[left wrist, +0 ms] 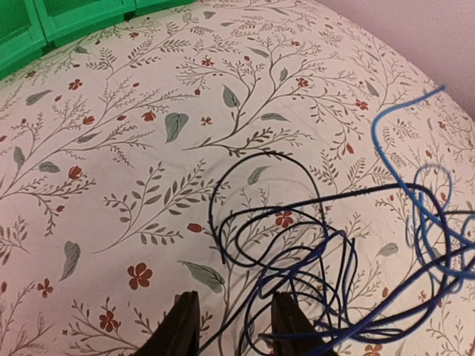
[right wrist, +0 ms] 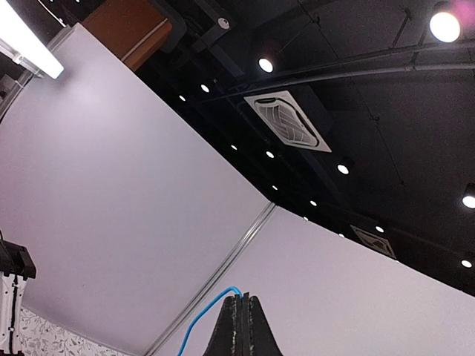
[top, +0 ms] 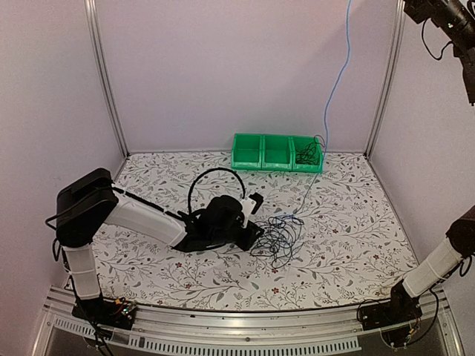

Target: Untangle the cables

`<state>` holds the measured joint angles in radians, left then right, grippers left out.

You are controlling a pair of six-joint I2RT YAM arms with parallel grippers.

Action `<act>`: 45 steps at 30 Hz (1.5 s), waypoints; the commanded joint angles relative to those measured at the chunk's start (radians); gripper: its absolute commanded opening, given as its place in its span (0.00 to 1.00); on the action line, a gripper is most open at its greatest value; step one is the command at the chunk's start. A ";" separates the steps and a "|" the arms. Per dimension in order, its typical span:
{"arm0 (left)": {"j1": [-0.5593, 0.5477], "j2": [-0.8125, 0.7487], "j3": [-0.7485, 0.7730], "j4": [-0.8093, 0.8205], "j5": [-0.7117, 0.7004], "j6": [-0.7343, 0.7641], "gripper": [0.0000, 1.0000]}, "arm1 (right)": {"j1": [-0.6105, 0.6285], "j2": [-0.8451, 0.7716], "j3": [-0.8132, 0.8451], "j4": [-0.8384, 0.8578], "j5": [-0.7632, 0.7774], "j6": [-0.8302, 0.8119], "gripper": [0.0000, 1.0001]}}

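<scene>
Blue cable (top: 344,59) runs off the top view's upper edge and, at the wrist, vanishes behind the right gripper's (right wrist: 239,300) pressed-together fingers. Frame edges crop the left gripper (left wrist: 234,326) and the tangle (left wrist: 315,259).

- The tabletop (left wrist: 148,111) is white, printed with grey-green leafy sprigs and small red flowers.
- The left pincer (left wrist: 231,310) has two black fingers; just ahead of them thin black flexible wires (left wrist: 297,256) loop with a thin blue flexible wire (left wrist: 427,211).
- Far ahead of that pincer, to its left, the three-compartment plastic bin (left wrist: 67,18) is bright green.
- The right pincer (right wrist: 240,299) is black, and the wire leaving its tips is light blue.
- Beyond it the wall panels (right wrist: 111,185) are pale lilac.
</scene>
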<state>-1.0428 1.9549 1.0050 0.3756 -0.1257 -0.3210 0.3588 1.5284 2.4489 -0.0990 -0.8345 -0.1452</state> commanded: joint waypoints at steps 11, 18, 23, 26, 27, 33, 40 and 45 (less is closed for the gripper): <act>-0.078 -0.439 -0.021 -0.224 -0.170 0.145 0.56 | -0.005 -0.159 -0.564 -0.119 -0.017 -0.206 0.00; -0.081 -0.375 0.262 -0.201 -0.146 0.245 0.80 | -0.003 -0.190 -0.681 -0.129 -0.081 -0.181 0.00; -0.079 -0.266 0.426 -0.120 -0.141 0.277 0.75 | 0.006 -0.179 -0.695 -0.140 -0.108 -0.166 0.00; -0.064 -0.199 0.512 -0.113 -0.064 0.282 0.71 | 0.013 -0.178 -0.706 -0.143 -0.120 -0.156 0.00; -0.060 -0.177 0.539 -0.118 -0.040 0.281 0.69 | 0.018 -0.180 -0.709 -0.142 -0.120 -0.153 0.00; -0.049 -0.116 0.617 -0.135 0.069 0.278 0.61 | 0.027 -0.185 -0.713 -0.140 -0.120 -0.143 0.00; -0.039 -0.072 0.670 -0.126 0.137 0.260 0.55 | 0.028 -0.191 -0.723 -0.128 -0.116 -0.139 0.00; -0.012 -0.051 0.693 -0.089 0.141 0.211 0.31 | 0.028 -0.192 -0.727 -0.123 -0.115 -0.137 0.00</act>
<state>-1.0889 1.8767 1.6661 0.2459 -0.0128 -0.0708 0.3798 1.3605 1.7321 -0.2386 -0.9455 -0.2989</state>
